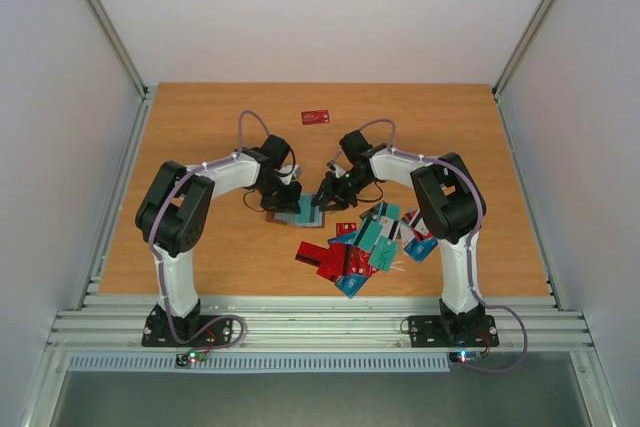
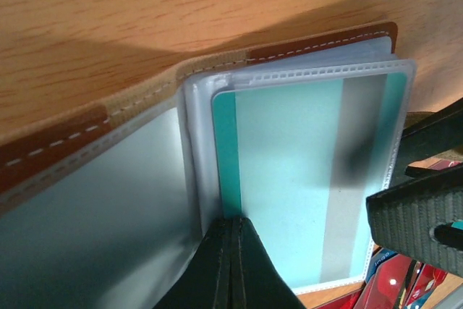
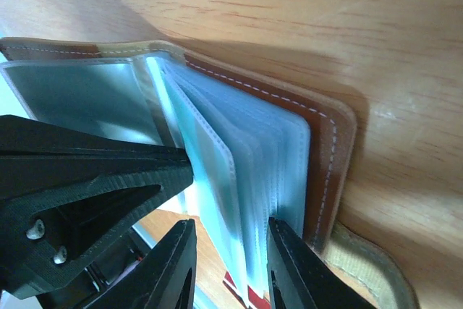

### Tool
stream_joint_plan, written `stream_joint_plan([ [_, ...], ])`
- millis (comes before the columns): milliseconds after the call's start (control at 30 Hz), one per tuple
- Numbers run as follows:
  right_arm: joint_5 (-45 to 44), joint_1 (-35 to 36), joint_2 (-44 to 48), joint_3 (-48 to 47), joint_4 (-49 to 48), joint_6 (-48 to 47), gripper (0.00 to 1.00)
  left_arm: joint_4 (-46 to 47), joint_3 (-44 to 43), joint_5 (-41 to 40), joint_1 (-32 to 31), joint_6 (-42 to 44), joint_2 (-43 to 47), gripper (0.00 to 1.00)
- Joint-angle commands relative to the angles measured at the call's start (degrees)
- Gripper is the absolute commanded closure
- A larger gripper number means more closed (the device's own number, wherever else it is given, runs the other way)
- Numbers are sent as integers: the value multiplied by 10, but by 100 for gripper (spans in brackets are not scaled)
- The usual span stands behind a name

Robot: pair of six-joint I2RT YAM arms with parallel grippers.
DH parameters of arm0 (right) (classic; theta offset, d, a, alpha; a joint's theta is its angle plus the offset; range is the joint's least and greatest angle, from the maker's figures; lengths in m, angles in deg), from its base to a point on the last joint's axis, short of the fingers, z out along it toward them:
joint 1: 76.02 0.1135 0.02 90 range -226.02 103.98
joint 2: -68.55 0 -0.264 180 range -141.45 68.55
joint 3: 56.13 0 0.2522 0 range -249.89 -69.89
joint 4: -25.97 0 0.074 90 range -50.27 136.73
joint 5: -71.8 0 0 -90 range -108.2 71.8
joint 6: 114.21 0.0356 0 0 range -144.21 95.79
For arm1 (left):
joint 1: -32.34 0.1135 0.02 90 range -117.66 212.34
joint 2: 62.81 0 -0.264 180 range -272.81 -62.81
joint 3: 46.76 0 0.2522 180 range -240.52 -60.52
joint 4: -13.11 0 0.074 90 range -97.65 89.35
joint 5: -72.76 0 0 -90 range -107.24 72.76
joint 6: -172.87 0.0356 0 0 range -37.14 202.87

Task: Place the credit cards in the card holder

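The brown card holder [image 1: 288,211] lies open on the table between both grippers. In the left wrist view its stitched cover [image 2: 318,43] frames clear sleeves, and a teal card with a grey stripe [image 2: 304,179] sits in the top sleeve. My left gripper [image 2: 233,251] is shut, its tip pressing at the sleeve's inner edge by the spine. My right gripper [image 3: 230,258] is open, its jaws straddling the fanned stack of clear sleeves [image 3: 246,171] beside the brown cover [image 3: 329,164]. Loose credit cards [image 1: 365,242] in red, teal, blue and white lie in a pile to the right.
A single dark red card [image 1: 316,116] lies far back at mid-table. The left gripper's dark body [image 3: 87,193] fills the left of the right wrist view, close to the right fingers. The right gripper's finger [image 2: 419,215] shows at the right of the left wrist view.
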Motion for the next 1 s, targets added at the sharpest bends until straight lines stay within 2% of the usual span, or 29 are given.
stream_joint_plan([
  [0,8,6,-4,-20,0,3,72,8,23,-21,-4,-1,-26,100],
  [367,1,11,-1,-25,16,-5,76,8,20,-19,-4,-2,-25,100],
  [867,-26,29,-8,-41,29,6,94,14,22,-2,-4,-11,-15,100],
  [967,-59,30,-13,-57,66,6,99,13,20,3,-4,-17,-8,100],
])
